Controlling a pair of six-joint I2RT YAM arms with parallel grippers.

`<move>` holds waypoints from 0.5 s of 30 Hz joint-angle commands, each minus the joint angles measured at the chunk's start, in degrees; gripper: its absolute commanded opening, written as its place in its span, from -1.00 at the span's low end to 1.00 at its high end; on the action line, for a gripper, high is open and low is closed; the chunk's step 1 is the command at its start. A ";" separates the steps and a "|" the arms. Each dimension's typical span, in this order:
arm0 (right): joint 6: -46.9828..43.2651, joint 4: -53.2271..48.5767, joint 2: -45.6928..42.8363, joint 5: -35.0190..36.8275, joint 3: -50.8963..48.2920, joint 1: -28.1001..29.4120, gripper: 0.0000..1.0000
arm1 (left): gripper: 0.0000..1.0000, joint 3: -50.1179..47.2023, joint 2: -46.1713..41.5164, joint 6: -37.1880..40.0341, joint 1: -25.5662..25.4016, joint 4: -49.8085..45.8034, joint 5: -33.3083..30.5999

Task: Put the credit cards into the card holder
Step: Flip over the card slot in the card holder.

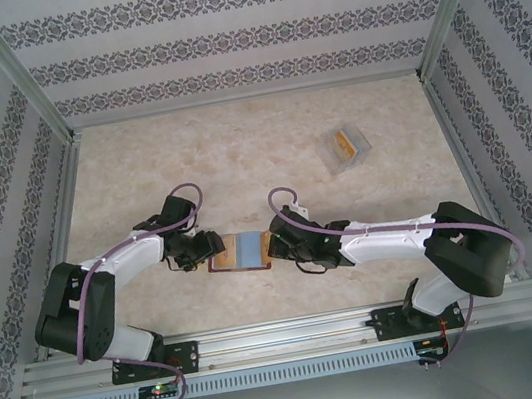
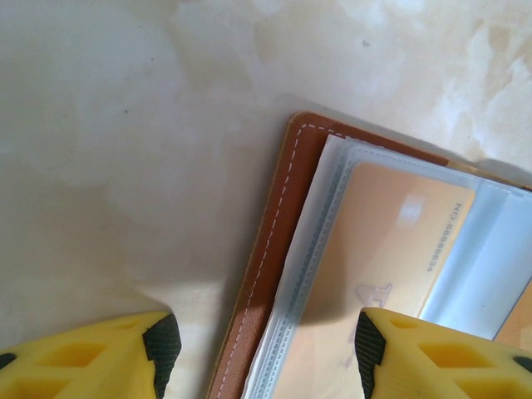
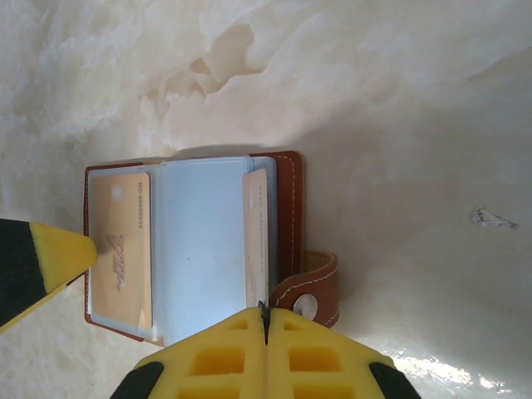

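Note:
The card holder [image 1: 239, 252], a reddish-brown wallet, lies open on the table between my two grippers, blue-grey sleeves up. An orange credit card [image 3: 120, 249] sits in its left sleeve, also visible in the left wrist view as the credit card [image 2: 391, 241]. A second tan credit card [image 3: 256, 233] stands tilted by the strap with the snap stud [image 3: 305, 305]. My right gripper [image 3: 264, 309] is shut, its tips on that card's near end. My left gripper [image 2: 262, 353] is open, straddling the wallet's stitched edge [image 2: 283, 216] without touching it.
A clear plastic box [image 1: 346, 148] with something orange inside lies at the far right of the marbled table. Metal frame rails [image 1: 67, 221] and patterned walls close in the sides and back. The left gripper's yellow finger [image 3: 41, 266] reaches the wallet's far edge.

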 commanded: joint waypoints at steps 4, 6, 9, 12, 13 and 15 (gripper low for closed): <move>-1.06 -2.83 -2.20 2.50 -0.23 0.95 -1.00 | 0.24 -1.14 3.55 -0.35 -0.96 5.15 1.88; -0.96 -2.47 -1.75 2.34 -0.33 0.94 -1.00 | 0.24 -1.17 3.66 -0.29 -0.97 5.17 1.92; -0.58 -1.66 -0.73 1.75 -0.48 0.94 -1.00 | 0.24 -1.16 3.77 -0.28 -0.93 5.16 1.96; -0.27 -0.74 0.09 1.35 -0.59 0.98 -1.00 | 0.24 -1.09 3.86 -0.23 -0.94 5.16 1.96; -0.35 -0.29 0.27 1.17 -0.57 1.03 -1.00 | 0.24 -1.17 3.78 -0.22 -0.95 5.16 1.94; -0.31 -0.04 0.19 1.32 -0.42 1.03 -1.00 | 0.23 -1.09 3.89 -0.19 -0.94 5.08 1.95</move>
